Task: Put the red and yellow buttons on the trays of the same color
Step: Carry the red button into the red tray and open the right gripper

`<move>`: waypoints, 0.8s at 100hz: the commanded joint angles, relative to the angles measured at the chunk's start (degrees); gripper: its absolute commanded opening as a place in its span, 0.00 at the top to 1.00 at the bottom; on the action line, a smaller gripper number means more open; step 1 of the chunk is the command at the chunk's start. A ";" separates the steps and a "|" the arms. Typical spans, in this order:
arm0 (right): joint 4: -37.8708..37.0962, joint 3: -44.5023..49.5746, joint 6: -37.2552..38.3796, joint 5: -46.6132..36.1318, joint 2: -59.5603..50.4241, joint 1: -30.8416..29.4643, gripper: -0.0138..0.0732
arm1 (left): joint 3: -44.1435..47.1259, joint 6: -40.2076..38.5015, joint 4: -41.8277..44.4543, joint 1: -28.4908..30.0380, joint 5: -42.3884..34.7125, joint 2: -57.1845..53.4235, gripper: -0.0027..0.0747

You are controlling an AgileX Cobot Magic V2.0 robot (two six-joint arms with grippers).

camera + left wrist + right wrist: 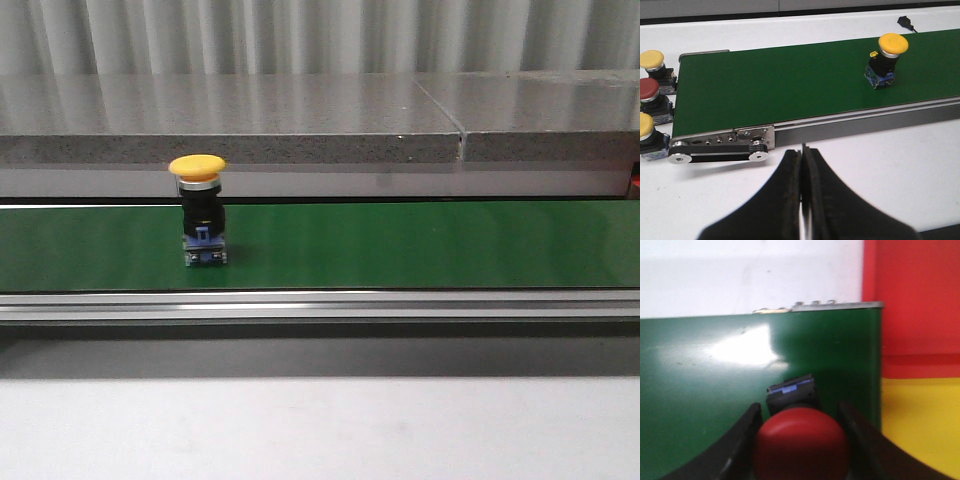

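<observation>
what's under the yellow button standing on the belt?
The yellow mushroom-cap push button sits on its black cylindrical body and blue contact block, which rests on the green conveyor belt. The block's underside and the belt beneath it are hidden.

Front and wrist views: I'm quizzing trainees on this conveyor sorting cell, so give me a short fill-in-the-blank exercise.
1. The button upright on the green belt has a ____ cap.
2. The left gripper has its jaws ____.
3. The right gripper grips a button whose cap is ____.

Missing words: yellow; shut; red
</observation>
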 commanded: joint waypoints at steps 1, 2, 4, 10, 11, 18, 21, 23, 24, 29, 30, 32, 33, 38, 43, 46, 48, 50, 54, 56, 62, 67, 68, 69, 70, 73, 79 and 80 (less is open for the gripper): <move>-0.38 -3.91 0.58 -0.77 -2.29 -3.32 0.66 | -1.51 0.10 -0.75 -0.35 -3.58 0.55 0.99; -0.38 -4.27 0.68 -0.79 -2.14 -3.58 0.66 | -1.51 0.10 -0.75 -0.35 -3.58 0.55 0.99; -0.38 -4.82 0.98 -0.58 -1.87 -4.34 0.66 | -1.51 0.10 -0.75 -0.35 -3.58 0.55 0.99; -0.38 -6.27 1.86 0.24 -0.95 -6.44 0.66 | -1.51 0.10 -0.75 -0.35 -3.58 0.55 0.99; -0.38 -6.68 2.22 0.51 -0.69 -6.88 0.66 | -1.51 0.10 -0.75 -0.35 -3.58 0.55 0.99; -0.38 -8.48 2.61 1.04 1.07 -8.62 0.66 | -1.51 0.10 -0.75 -0.35 -3.58 0.55 0.99; -0.38 -9.12 2.61 1.10 1.80 -9.46 0.66 | -1.51 0.10 -0.75 -0.35 -3.58 0.55 0.99; -0.04 -9.61 2.61 1.10 2.34 -9.74 0.66 | -1.51 0.10 -0.75 -0.35 -3.58 0.55 0.99; 0.03 -9.77 2.61 1.04 2.53 -10.04 0.66 | -1.51 0.10 -0.75 -0.35 -3.58 0.55 0.99; 0.45 -11.16 2.61 1.04 4.07 -10.98 0.66 | -1.51 0.10 -0.75 -0.35 -3.58 0.55 0.99; 0.45 -11.34 2.61 1.10 4.27 -10.98 0.66 | -1.51 0.10 -0.75 -0.35 -3.58 0.55 0.99; 0.54 -11.92 2.61 1.10 4.92 -11.30 0.66 | -1.51 0.10 -0.75 -0.35 -3.58 0.55 0.99; 0.60 -12.11 2.61 1.10 5.14 -11.49 0.66 | -1.51 0.10 -0.75 -0.35 -3.58 0.55 0.99; 0.66 -13.45 2.66 1.10 6.71 -12.04 0.66 | -1.51 0.10 -0.75 -0.35 -3.58 0.55 0.99; 0.83 -14.76 2.66 1.14 8.37 -12.44 0.66 | -1.51 0.10 -0.75 -0.35 -3.58 0.55 0.99; 0.98 -15.76 2.66 1.14 9.55 -12.50 0.66 | -1.51 0.10 -0.75 -0.35 -3.58 0.55 0.99; 1.10 -16.32 2.66 1.16 10.28 -12.54 0.66 | -1.51 0.10 -0.75 -0.35 -3.58 0.55 0.99; 1.37 -16.70 2.66 1.16 10.77 -12.54 0.66 | -1.51 0.10 -0.75 -0.35 -3.58 0.55 0.99; 1.77 -17.68 2.66 0.98 12.20 -12.54 0.66 | -1.51 0.10 -0.75 -0.35 -3.58 0.55 0.99; 1.89 -18.09 2.66 0.75 12.93 -12.54 0.66 | -1.51 0.10 -0.75 -0.35 -3.58 0.55 0.99; 2.29 -19.07 2.61 -0.79 14.99 -12.54 0.66 | -1.51 0.10 -0.75 -0.35 -3.58 0.55 0.99; 2.35 -19.47 2.61 -2.08 16.49 -12.54 0.66 | -1.51 0.10 -0.75 -0.35 -3.58 0.55 0.99; 2.35 -19.53 2.61 -2.25 16.68 -12.54 0.66 | -1.51 0.10 -0.75 -0.35 -3.58 0.55 0.99; 2.35 -19.53 2.61 -2.63 17.11 -12.54 0.66 | -1.51 0.10 -0.75 -0.35 -3.58 0.55 0.99; 2.35 -19.69 2.61 -2.82 17.32 -12.54 0.66 | -1.51 0.10 -0.75 -0.35 -3.58 0.55 0.99; 2.35 -19.81 2.61 -3.76 18.11 -12.54 0.66 | -1.51 0.10 -0.75 -0.35 -3.58 0.55 0.99; 2.35 -19.89 2.61 -5.46 19.64 -12.54 0.66 | -1.51 0.10 -0.75 -0.35 -3.58 0.55 0.99; 2.41 -19.89 2.61 -5.87 19.82 -12.54 0.66 | -1.51 0.10 -0.75 -0.35 -3.58 0.55 0.99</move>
